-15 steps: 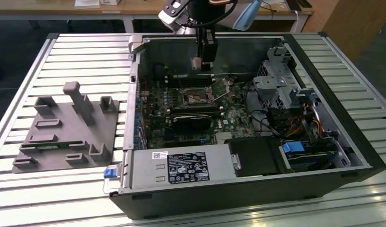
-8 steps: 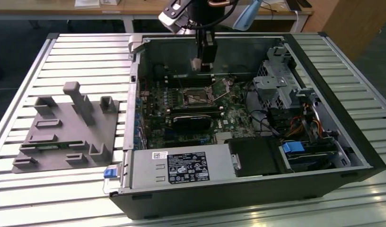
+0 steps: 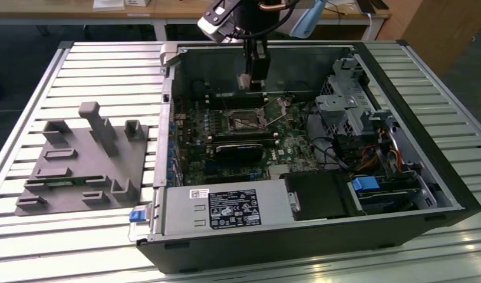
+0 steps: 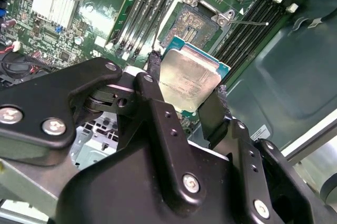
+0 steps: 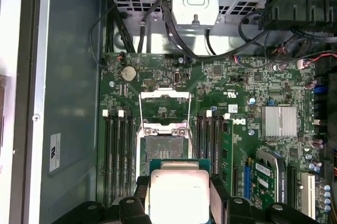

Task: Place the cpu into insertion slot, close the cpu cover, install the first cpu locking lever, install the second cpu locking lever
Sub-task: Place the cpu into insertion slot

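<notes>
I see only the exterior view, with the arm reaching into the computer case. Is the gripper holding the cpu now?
Observer: Yes. In the second wrist view the fingers clamp the cpu by two opposite edges.
Operator: Is its place on the board free?
Observer: Yes. The first wrist view shows the insertion slot with its grey contact field bare.
Operator: Does anything cover it?
Observer: No. There the cpu cover stands open, off the slot.

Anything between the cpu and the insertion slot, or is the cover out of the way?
Nothing visible blocks it. The gripper is shut on the cpu, short of the insertion slot, which lies bare. The cpu cover stands swung open beyond the slot.
</notes>
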